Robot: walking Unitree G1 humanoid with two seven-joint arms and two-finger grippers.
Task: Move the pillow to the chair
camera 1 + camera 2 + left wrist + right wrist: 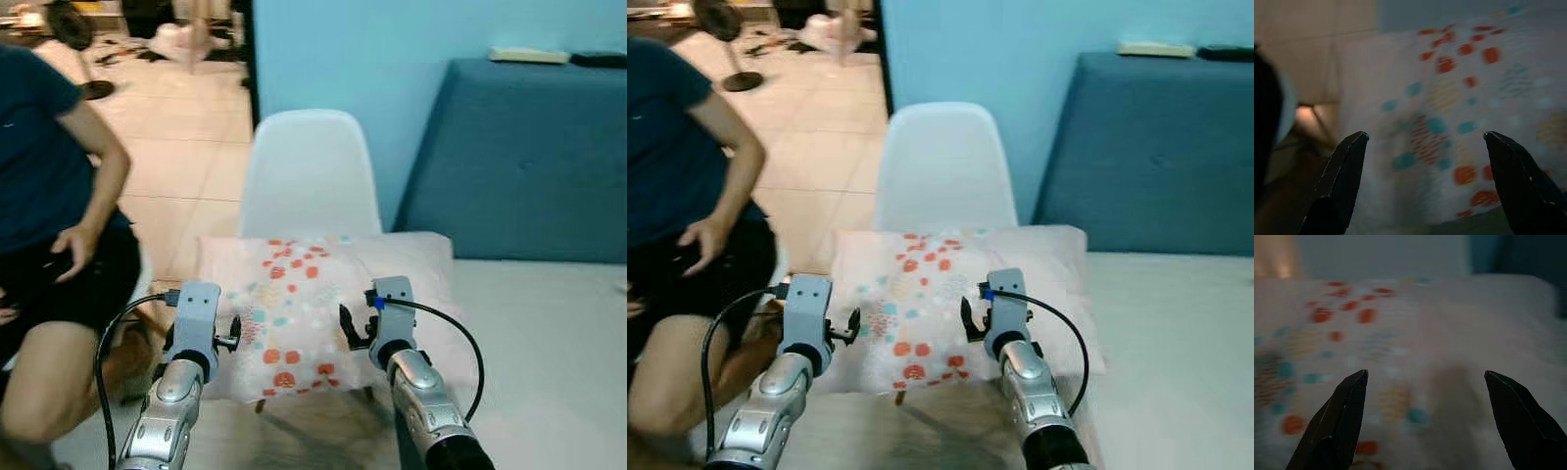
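Left gripper (227, 338) and right gripper (351, 328) — jaws open — above pillow (304, 304) on chair (309, 171).

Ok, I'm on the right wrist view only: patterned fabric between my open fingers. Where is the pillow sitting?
Observer: The pillow lies on the white chair, covering its seat.
Operator: And the other arm?
Observer: The left tool is at the pillow's left edge, open; the right tool is over its right half, not gripping.
Operator: Anyone nearby?
Observer: A person crouches just left of the chair.
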